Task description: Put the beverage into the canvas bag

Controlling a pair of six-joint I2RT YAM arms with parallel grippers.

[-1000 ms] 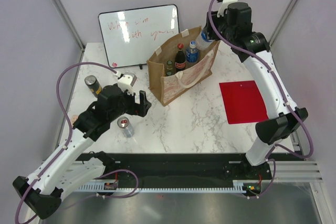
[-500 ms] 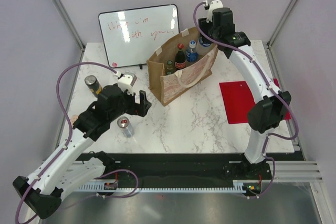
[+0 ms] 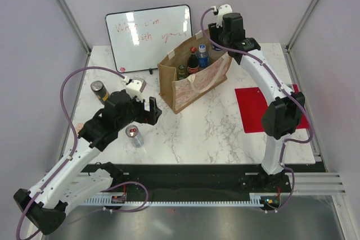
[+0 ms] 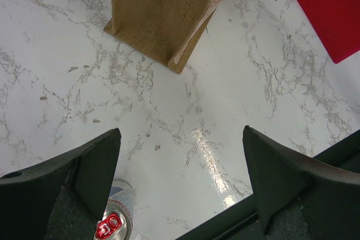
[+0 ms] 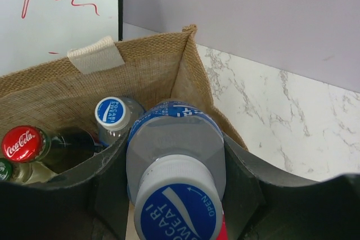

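Observation:
The canvas bag (image 3: 191,82) stands upright mid-table, its mouth open. Inside it are a cola bottle (image 3: 193,60), a blue-capped bottle (image 3: 203,54) and a green bottle (image 3: 181,72). My right gripper (image 3: 217,42) hangs over the bag's far right end, shut on the beverage, a blue-capped Pocari Sweat bottle (image 5: 175,209). In the right wrist view the gripper (image 5: 174,141) clamps that bottle's shoulder, above the bag's inner corner (image 5: 169,66). My left gripper (image 3: 152,111) stands open and empty left of the bag; its wrist view shows the gripper (image 4: 183,161) over bare marble near the bag's corner (image 4: 163,15).
A silver can (image 3: 134,136) with a red tab stands near the left gripper, also low in its wrist view (image 4: 112,223). A dark can (image 3: 99,90) stands further left. A whiteboard (image 3: 149,35) leans behind the bag. A red mat (image 3: 260,108) lies on the right.
My right arm has lowered the bottle at the bag's right end, shifting slightly left. The left arm has not moved.

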